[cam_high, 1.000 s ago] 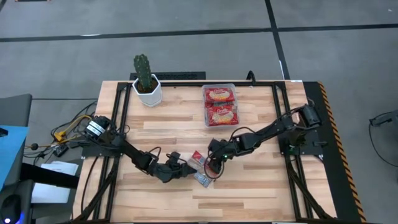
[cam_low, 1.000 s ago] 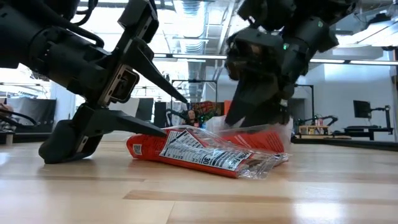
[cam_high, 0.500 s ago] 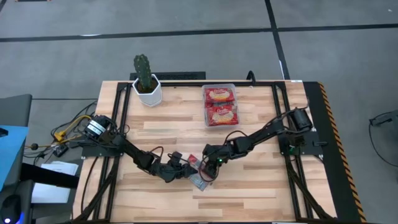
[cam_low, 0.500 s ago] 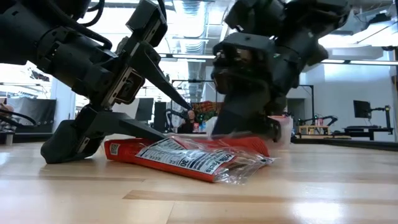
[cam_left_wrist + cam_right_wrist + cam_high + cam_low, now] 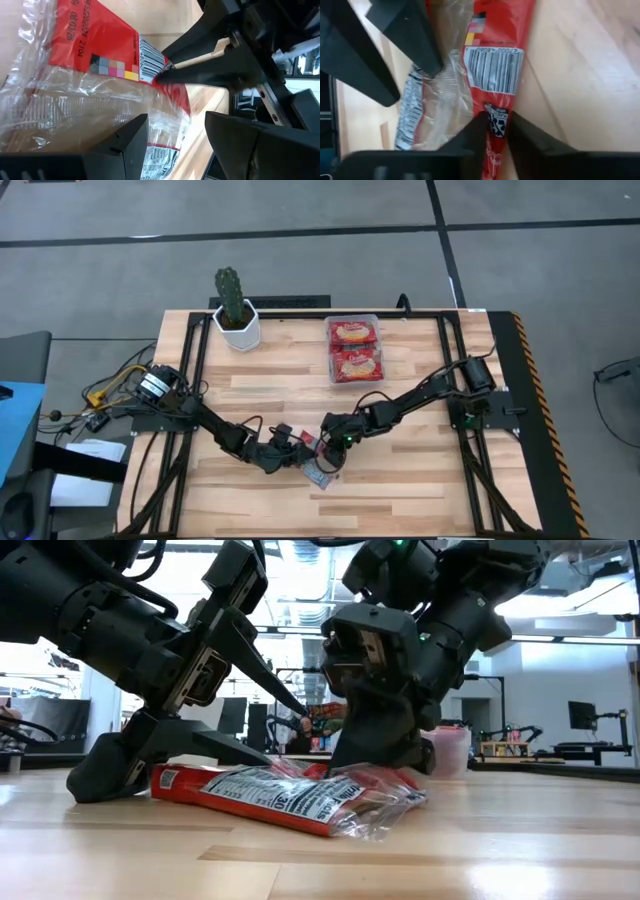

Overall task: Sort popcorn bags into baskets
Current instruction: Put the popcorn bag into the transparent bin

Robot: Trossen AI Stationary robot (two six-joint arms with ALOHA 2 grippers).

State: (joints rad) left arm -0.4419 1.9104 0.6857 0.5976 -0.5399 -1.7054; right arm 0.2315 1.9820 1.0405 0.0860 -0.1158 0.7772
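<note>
Two matte-black jointed arms, left hand with tapered angular fingers, right hand blocky, green indicator light behind it, loose black cables.

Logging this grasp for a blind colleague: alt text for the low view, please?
The right gripper pinches a red popcorn bag lying on the wooden table, while the left gripper, fingers spread, presses its other end. A lab room shows behind.

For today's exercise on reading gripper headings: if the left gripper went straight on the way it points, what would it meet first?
Most likely the popcorn bag lying directly before the left gripper, and just beyond it the right gripper; depth is hard to judge.
</note>
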